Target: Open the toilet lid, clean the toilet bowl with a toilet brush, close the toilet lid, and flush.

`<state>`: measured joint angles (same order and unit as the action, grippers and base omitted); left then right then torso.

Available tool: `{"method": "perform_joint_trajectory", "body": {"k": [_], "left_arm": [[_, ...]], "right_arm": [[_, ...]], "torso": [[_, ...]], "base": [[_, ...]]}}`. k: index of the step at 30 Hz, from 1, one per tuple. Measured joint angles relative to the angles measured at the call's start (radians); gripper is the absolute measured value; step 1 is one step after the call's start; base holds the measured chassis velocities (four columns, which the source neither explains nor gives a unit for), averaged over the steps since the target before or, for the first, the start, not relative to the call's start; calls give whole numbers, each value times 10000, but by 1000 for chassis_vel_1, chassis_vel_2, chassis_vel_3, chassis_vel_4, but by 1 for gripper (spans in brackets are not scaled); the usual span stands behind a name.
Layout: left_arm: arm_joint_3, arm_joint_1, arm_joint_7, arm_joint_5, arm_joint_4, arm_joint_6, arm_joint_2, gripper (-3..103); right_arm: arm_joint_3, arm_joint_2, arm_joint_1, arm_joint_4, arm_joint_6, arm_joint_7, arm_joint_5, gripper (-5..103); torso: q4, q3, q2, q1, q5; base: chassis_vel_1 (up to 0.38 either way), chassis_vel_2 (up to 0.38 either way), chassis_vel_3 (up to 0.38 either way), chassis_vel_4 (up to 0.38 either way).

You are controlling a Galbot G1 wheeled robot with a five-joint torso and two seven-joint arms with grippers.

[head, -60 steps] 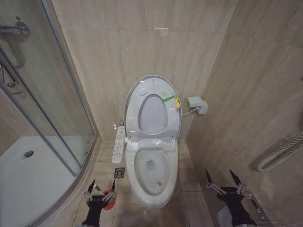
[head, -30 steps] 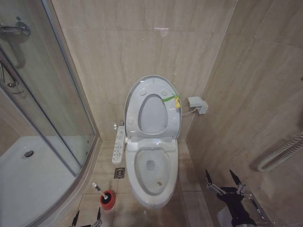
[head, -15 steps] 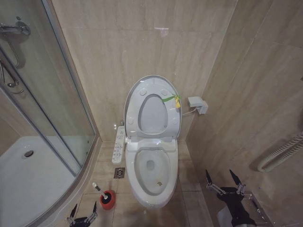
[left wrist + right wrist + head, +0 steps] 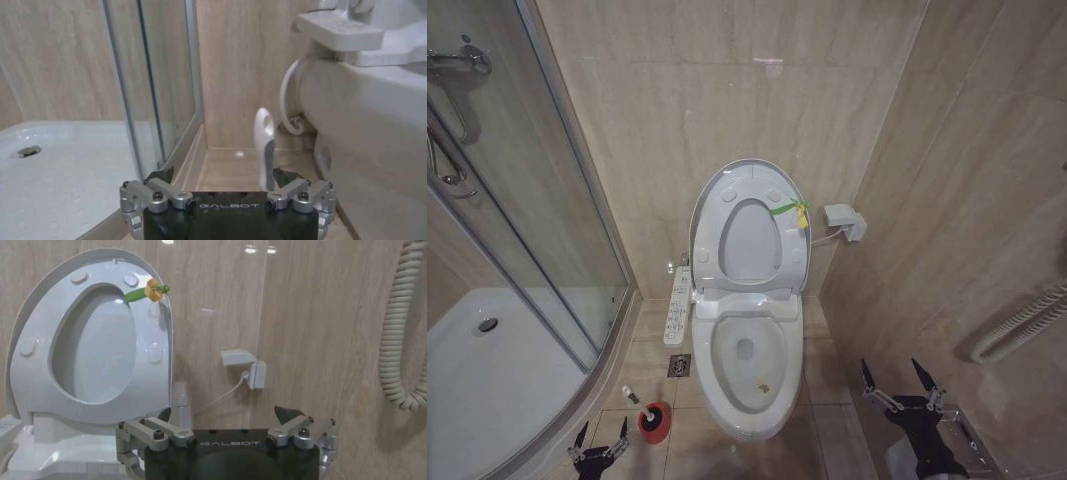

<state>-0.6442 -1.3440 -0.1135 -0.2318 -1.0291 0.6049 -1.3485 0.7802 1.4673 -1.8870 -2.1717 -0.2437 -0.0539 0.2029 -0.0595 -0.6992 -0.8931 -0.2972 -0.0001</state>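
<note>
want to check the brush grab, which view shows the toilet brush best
Head view: the whole toilet brush stands in its red holder beside the toilet bowl. The left wrist view shows just its white handle close up.

I count one toilet bowl (image 4: 747, 375), with one toilet lid (image 4: 749, 228) standing raised behind it. Beside the bowl there is one toilet brush (image 4: 635, 400) in one red holder (image 4: 655, 424). I have two end effectors, my left end effector (image 4: 598, 436) near the holder and my right end effector (image 4: 897, 379) on the bowl's other side.

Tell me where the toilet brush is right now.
In the head view, the toilet brush stands in its red holder on the floor at the robot's left of the toilet bowl, just ahead of the open left pincer.
</note>
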Motion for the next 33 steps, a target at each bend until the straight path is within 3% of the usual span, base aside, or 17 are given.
{"method": "perform_joint_trajectory", "body": {"k": [13,24,33], "left_arm": [[300,827,-573,-34,748,58,280,99],[431,1731,-831,477,1960,858,304,97],[462,2062,-1102,510,2331,1109,291,97]], "right_arm": [[0,0,0,0,0,0,0,100],[0,0,0,0,0,0,0,100],[0,0,0,0,0,0,0,100]], "torso": [[0,0,0,0,0],[1,0,0,0,1],[0,0,0,0,1]], "base": [[0,0,0,0],[0,0,0,0],[0,0,0,0]]}}
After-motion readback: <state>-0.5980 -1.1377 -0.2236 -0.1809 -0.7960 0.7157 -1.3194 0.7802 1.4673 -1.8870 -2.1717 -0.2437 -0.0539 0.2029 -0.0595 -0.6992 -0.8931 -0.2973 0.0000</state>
